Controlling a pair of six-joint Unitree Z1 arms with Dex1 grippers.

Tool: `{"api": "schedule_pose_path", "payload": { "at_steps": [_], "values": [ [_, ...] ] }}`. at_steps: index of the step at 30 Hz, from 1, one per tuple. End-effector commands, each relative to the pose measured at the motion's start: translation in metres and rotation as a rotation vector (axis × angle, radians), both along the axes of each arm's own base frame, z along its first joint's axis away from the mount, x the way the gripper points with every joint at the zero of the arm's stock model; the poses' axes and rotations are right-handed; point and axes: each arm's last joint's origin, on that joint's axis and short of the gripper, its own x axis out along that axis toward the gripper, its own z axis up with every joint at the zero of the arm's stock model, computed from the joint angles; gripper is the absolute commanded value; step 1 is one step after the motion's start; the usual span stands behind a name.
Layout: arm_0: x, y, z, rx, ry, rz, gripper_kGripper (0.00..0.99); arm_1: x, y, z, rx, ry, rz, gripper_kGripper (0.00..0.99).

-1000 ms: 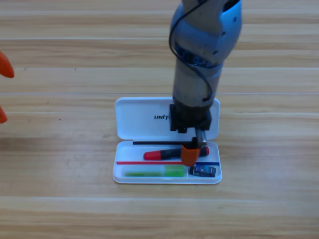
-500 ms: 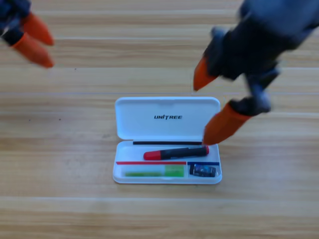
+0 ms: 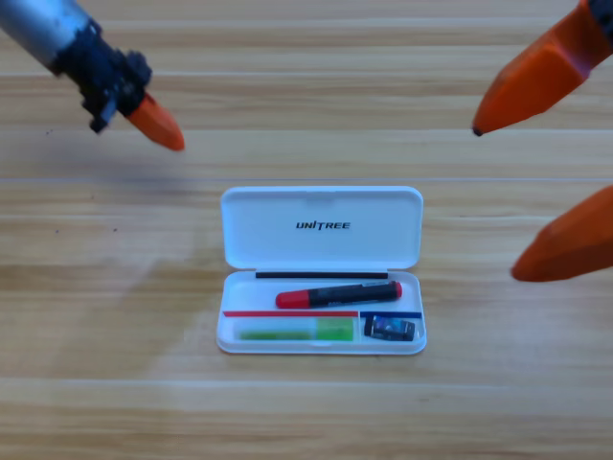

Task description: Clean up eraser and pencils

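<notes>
Item one, as I see it from my station: a white case [image 3: 321,268] lying open near the middle of the wooden table [image 3: 115,316], its lid folded back flat toward the table's far edge.

Item two: the red-capped pencil [image 3: 338,293] with black barrel, lying lengthwise in the upper compartment of the case's tray.

Item three: the light green pencil [image 3: 297,332], lying in the lower left compartment along the tray's near edge.

Item four: the eraser [image 3: 390,328], a small dark block, in the lower right compartment, just beside the green pencil's end.

Item five: my left gripper [image 3: 153,123], held above the table's far left corner, well apart from the case; I cannot tell how its jaws stand.

Item six: my right gripper [image 3: 532,196], large at the table's right edge, its two orange jaws spread wide apart, holding nothing.
</notes>
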Motion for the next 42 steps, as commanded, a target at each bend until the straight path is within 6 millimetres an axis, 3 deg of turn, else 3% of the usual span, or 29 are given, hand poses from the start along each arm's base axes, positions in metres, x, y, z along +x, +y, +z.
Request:
{"api": "schedule_pose_path", "payload": {
  "at_steps": [1, 8, 14, 22, 30, 42],
  "values": [
    [0.018, -0.016, -0.057, -0.008, 0.079, -0.042, 0.0, -0.002, 0.008, -0.017, 0.019, 0.034, 0.011, 0.96],
    [0.021, -0.038, -0.079, -0.054, 0.123, -0.081, 0.0, 0.005, 0.019, -0.028, 0.007, 0.06, 0.002, 0.96],
    [0.017, -0.073, -0.093, -0.078, 0.154, -0.158, 0.0, 0.006, 0.022, -0.032, 0.013, 0.07, 0.003, 0.96],
    [0.006, -0.111, -0.095, -0.078, 0.192, -0.219, 0.0, 0.01, 0.029, -0.038, 0.006, 0.092, 0.003, 0.96],
    [-0.003, -0.123, -0.092, -0.073, 0.214, -0.243, 0.0, 0.011, 0.031, -0.039, 0.01, 0.097, -0.005, 0.96],
    [-0.015, -0.129, -0.068, -0.069, 0.221, -0.261, 0.0, 0.01, 0.029, -0.039, 0.014, 0.105, -0.007, 0.96]
  ]
}}
